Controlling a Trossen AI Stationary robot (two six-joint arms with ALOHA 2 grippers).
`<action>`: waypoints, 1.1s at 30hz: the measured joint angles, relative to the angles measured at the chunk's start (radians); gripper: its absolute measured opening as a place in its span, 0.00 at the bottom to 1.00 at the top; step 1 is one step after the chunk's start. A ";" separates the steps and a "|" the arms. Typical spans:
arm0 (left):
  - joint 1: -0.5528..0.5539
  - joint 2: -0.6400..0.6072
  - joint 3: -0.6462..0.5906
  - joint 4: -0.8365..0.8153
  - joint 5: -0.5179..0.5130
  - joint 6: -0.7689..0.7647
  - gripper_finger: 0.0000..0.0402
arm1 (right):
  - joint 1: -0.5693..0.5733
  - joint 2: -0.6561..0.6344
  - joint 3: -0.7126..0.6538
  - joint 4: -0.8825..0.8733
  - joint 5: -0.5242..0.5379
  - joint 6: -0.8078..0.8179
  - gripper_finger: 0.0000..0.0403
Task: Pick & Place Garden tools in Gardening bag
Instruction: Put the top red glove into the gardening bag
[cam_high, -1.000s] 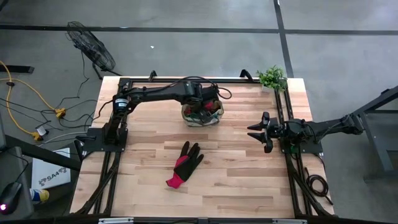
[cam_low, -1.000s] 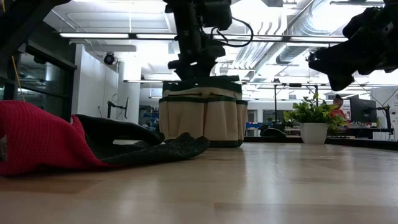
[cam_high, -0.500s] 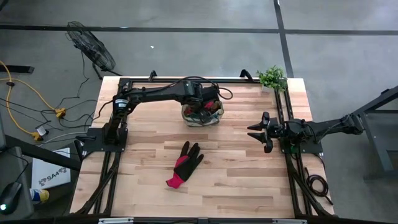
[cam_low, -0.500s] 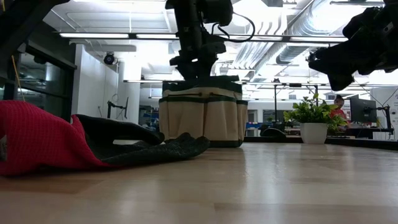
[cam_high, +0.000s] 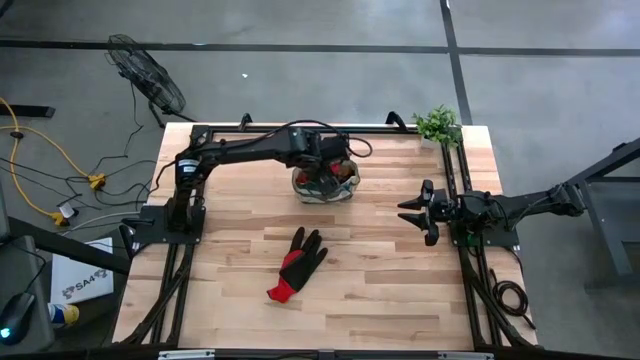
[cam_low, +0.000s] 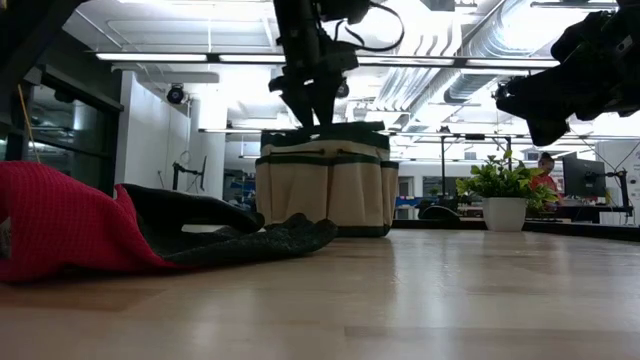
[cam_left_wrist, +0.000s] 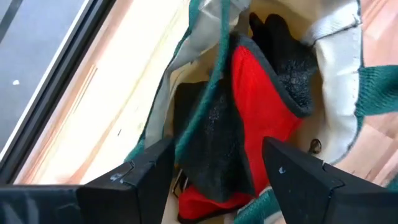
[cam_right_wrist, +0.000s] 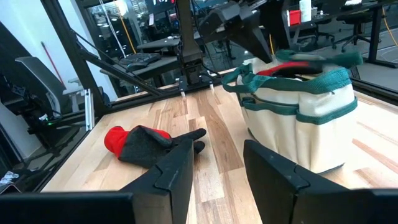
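Left hand: the left hand (cam_low: 312, 100) hangs directly above the mouth of the gardening bag (cam_low: 326, 178), fingers spread wide with nothing between them, so what lies in the bag rests there on its own.
Left wrist view: past the two dark fingers (cam_left_wrist: 146, 174) a red-and-black glove (cam_left_wrist: 261, 106) sits folded inside the bag, partly under a green loop handle (cam_left_wrist: 217, 56); the hand is clear of it.
Bag: it stands upright toward the far side of the surface (cam_high: 400, 290), left of the potted plant (cam_high: 437, 124); its open top faces up, which suits a straight drop from above.
Second glove: the other black-and-red glove (cam_high: 296, 264) lies flat near the middle of the surface, well apart from the bag, its dark fingers toward the bag and its red cuff away. It is untouched.
Right hand: the right hand (cam_high: 420, 212) waits at the right edge of the surface, fingers parted and empty, aimed across the surface toward glove and bag.
Other tools: no trowel, pruner or rake shows on the surface; whether they lie in the bag under the glove I cannot tell.
Judgement: the task looks nearly done, with one glove left to fetch.
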 joint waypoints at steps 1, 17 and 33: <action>-0.002 -0.002 0.000 -0.001 -0.003 0.000 0.58 | 0.000 0.000 0.000 0.000 0.000 0.000 0.33; -0.014 -0.002 0.000 0.010 0.032 0.100 0.04 | 0.000 0.000 0.000 0.000 0.000 0.000 0.33; -0.013 0.101 -0.001 0.122 0.134 0.215 0.00 | 0.000 0.000 0.000 0.000 0.000 0.000 0.33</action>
